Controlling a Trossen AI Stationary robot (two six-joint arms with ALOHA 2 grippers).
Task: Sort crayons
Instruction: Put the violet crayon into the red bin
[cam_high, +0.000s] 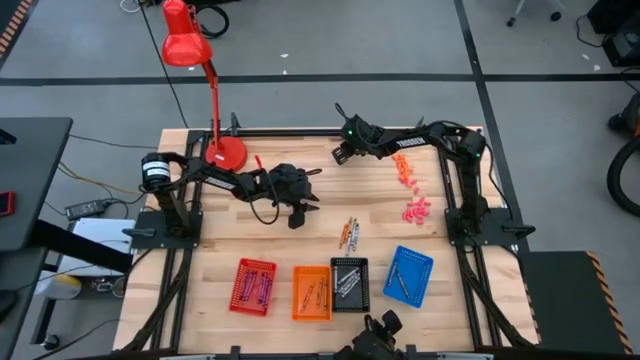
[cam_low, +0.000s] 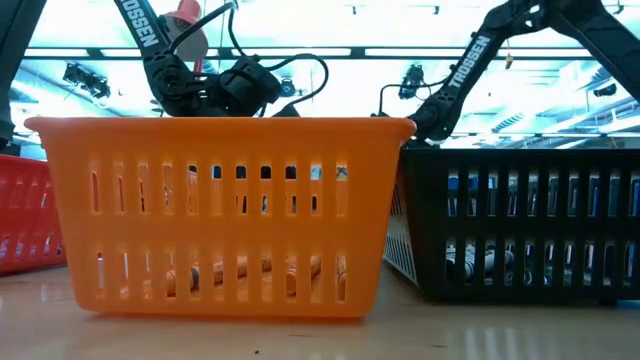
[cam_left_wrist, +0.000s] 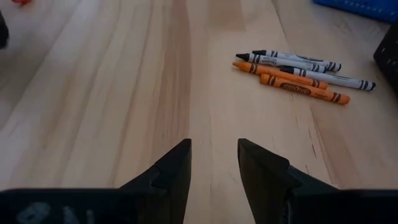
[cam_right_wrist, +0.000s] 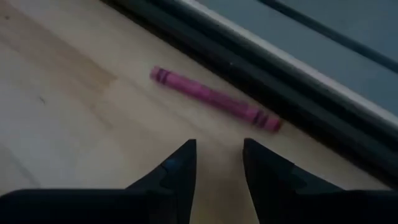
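Dark plastic fingers of the right gripper (cam_right_wrist: 217, 163) stood parted and empty above the pale wood, a pink crayon (cam_right_wrist: 215, 99) lying just beyond their tips beside the table's black far edge rail (cam_right_wrist: 261, 68). The high view placed that gripper (cam_high: 343, 152) near the table's far edge. The left gripper (cam_left_wrist: 213, 163) also had its fingers spread with nothing between them, hovering over bare boards at mid-table (cam_high: 298, 203). Ahead of it lay 5 loose crayons (cam_left_wrist: 303, 76), 2 orange and 3 grey-white with dark ends, touching in a small cluster between the arms and the trays (cam_high: 350, 234).

4 mesh trays sat in a row along the near edge: a red tray (cam_high: 253, 285), an orange tray (cam_high: 311, 293), a black tray (cam_high: 349, 282) and a blue tray (cam_high: 408, 276) set at an angle. Each held a few crayons; through the orange tray's slots (cam_low: 220, 215) sticks showed on its floor.

Small bright pink and orange bits (cam_high: 410, 190) were scattered on the plank table (cam_high: 230, 240) by the right arm. A red desk lamp (cam_high: 205, 90) stood at the far left corner. Grey floor with cables surrounded the table, and ceiling lights showed in the low view. "TROSSEN" was printed in white on both arms (cam_low: 467, 65).
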